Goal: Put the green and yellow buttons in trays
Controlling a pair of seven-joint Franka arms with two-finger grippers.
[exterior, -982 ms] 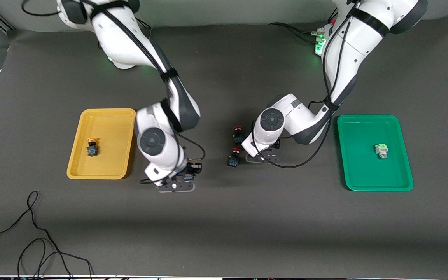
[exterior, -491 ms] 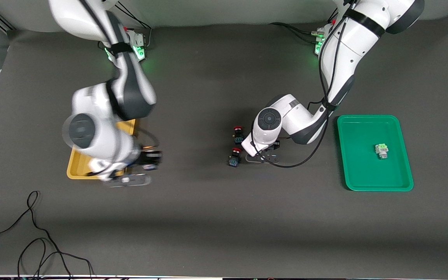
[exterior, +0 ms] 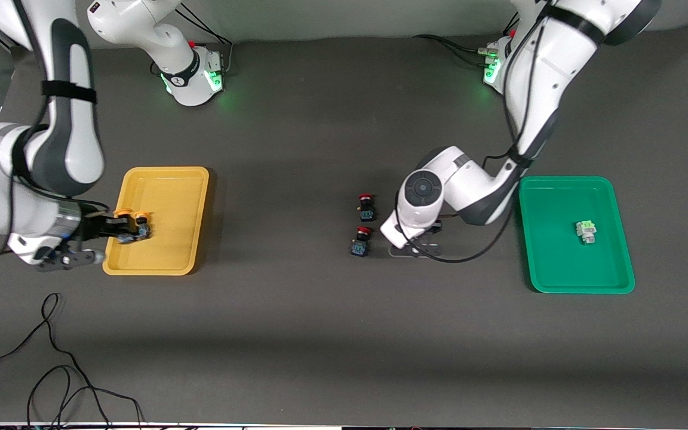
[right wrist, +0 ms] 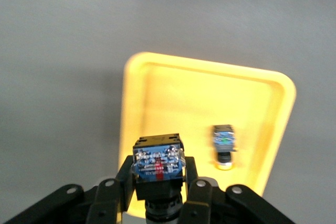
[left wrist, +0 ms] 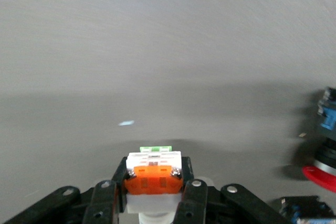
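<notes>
Right gripper [exterior: 118, 230] over the yellow tray [exterior: 165, 185], near the tray's 8 o'clock corner, clenched on a yellow-capped button [right wrist: 157, 162]; blue-black body sits between the fingers in the right wrist view. A second yellow-capped button [right wrist: 224, 145] lies inside the yellow tray, just past the gripper tips; in the front view the two nearly overlap, hard to separate there.

Left gripper [left wrist: 153, 195] low over the dark surface [exterior: 320, 334] at mid-table, grasping a whitish button with orange face [left wrist: 154, 174], green edge showing on top. In the front view the wrist hides the fingers, so the grasp reads from the left wrist view only.

Two red-capped switches stand just beside the left gripper at its 9 o'clock: one [exterior: 366, 206], the other [exterior: 360, 240] nearer the front camera.

Green tray [exterior: 559, 275] at the left arm's end of the surface, at 3 o'clock from the left gripper; a whitish green-faced button [exterior: 586, 230] lies inside it.
</notes>
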